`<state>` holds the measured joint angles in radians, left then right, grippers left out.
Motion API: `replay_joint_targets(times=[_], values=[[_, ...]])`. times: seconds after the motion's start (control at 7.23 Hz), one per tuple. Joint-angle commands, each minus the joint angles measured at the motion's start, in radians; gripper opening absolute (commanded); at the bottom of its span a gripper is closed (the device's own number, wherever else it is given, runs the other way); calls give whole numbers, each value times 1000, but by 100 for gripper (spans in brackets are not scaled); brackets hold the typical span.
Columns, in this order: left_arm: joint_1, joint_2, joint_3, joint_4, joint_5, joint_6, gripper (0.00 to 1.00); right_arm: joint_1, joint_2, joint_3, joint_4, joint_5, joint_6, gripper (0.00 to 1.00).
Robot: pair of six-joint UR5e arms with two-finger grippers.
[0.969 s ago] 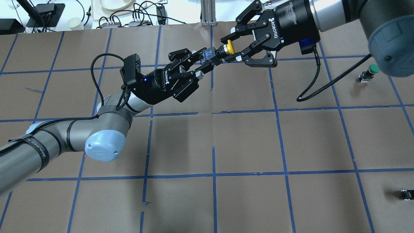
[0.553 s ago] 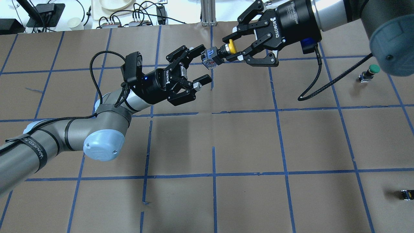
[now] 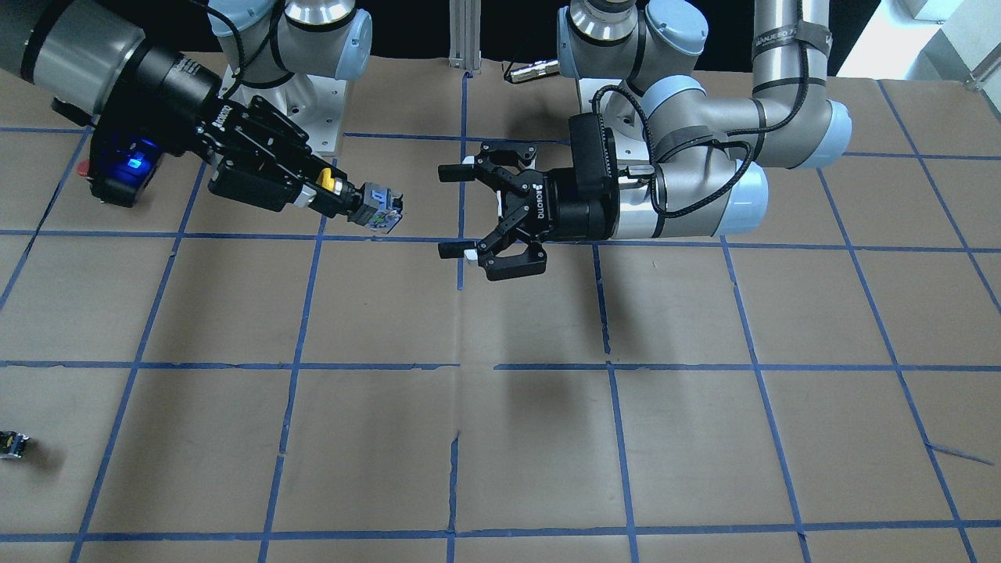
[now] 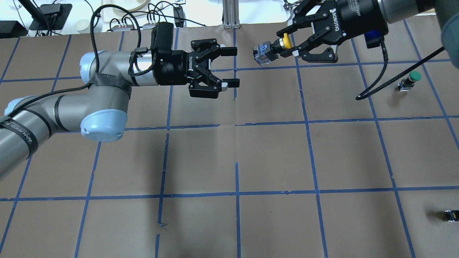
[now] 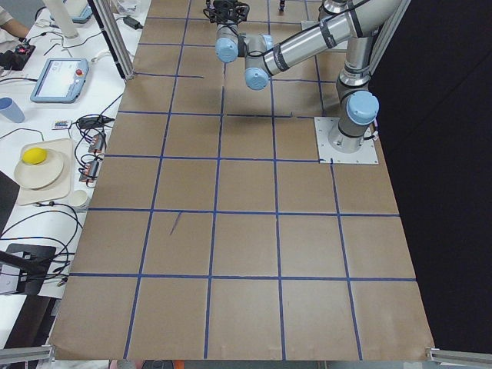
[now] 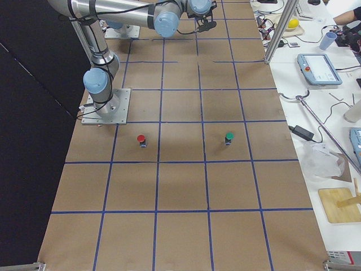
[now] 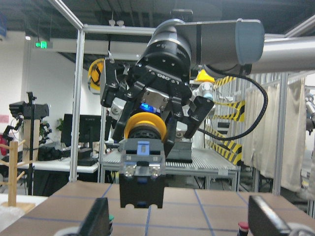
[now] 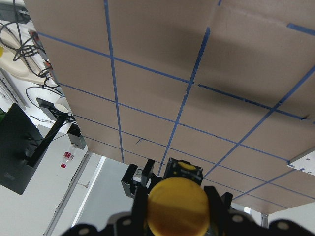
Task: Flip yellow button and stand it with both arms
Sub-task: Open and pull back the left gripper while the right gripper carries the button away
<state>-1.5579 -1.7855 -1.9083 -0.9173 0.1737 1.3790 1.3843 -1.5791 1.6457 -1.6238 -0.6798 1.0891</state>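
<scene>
Yellow button (image 4: 271,48): aloft over the bench (image 4: 272,154), clamped below its cap by the right fingers (image 4: 301,53), body toward the wide-spread, empty left fingers (image 4: 227,51) (apart); step, mid-flip; next likely calls for standing it body-down on the bench.

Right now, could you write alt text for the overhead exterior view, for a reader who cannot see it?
The right gripper, at top right, grips the yellow button near its cap, the switch body pointing toward the open left gripper across a gap. A green button and a small dark part sit far right on the blue-taped table.
</scene>
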Motion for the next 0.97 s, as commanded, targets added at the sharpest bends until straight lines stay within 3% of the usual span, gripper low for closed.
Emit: replay_joint_targets(times=[0.0,0.28,0.55,0.83], values=[[-13,11,60,17,352,-110,100,-37,1,3,15,-204,-192,8],[-20,31,57,-35,644,-156,100,-48,7,13,27,-378,-268,5],[-22,46,131,-240,945,-188,100,-51,45,16,21,-594,-415,2],[-39,34,271,-392,1173,-310,100,-92,50,22,21,-649,-423,2]])
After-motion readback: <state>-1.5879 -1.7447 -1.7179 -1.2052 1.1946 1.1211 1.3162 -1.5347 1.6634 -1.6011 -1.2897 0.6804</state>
